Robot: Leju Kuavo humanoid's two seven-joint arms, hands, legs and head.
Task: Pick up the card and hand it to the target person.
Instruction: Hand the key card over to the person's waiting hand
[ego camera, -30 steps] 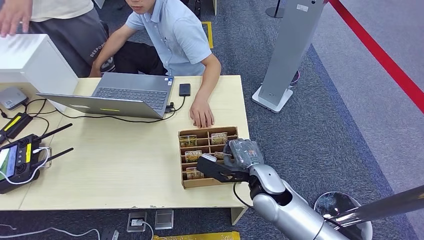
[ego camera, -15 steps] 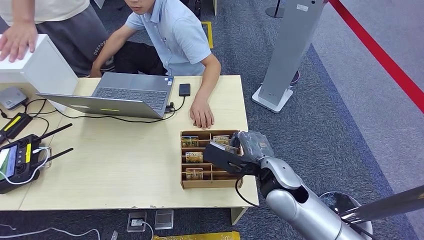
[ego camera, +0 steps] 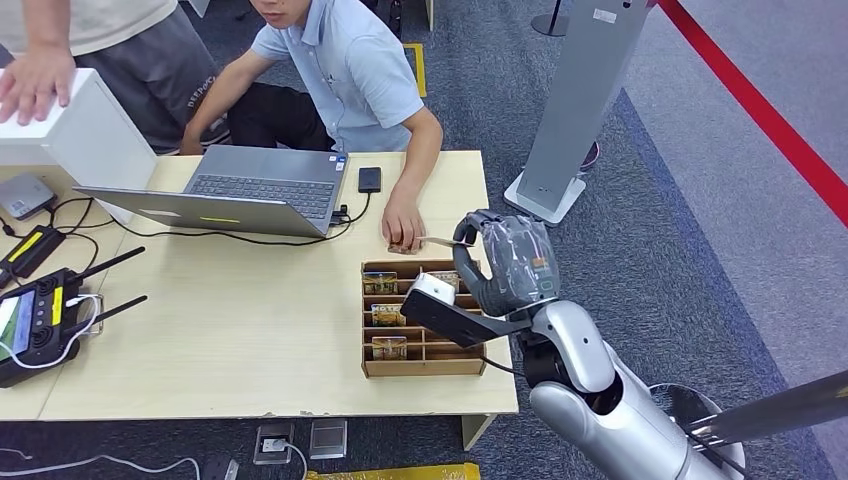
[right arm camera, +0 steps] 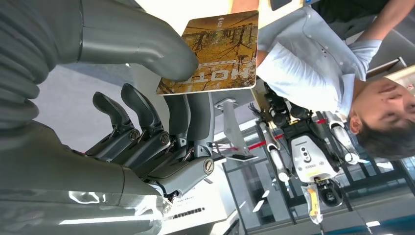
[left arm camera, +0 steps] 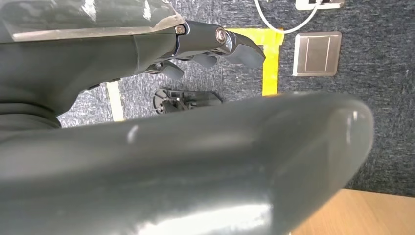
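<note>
1. Between the thumb and fingers (right arm camera: 195, 117) of the right hand (ego camera: 505, 265), the card (right arm camera: 215, 54) sits pinched by one edge, most of it standing free beyond the fingertips.
2. Below the fingers stands the tray (ego camera: 372, 368) with its other cards; the held card is lifted above it, near the person's hand (ego camera: 403, 228) on the table (ego camera: 240, 330).
3. By my reading, the step in hand is the handover: carry the card forward to that hand, free end leading.
4. Doing it well calls for a steady pinch and a slow approach, letting go only once the person grips it.
5. The left hand (left arm camera: 205, 44) hangs with fingers loosely curled and holds nothing.
</note>
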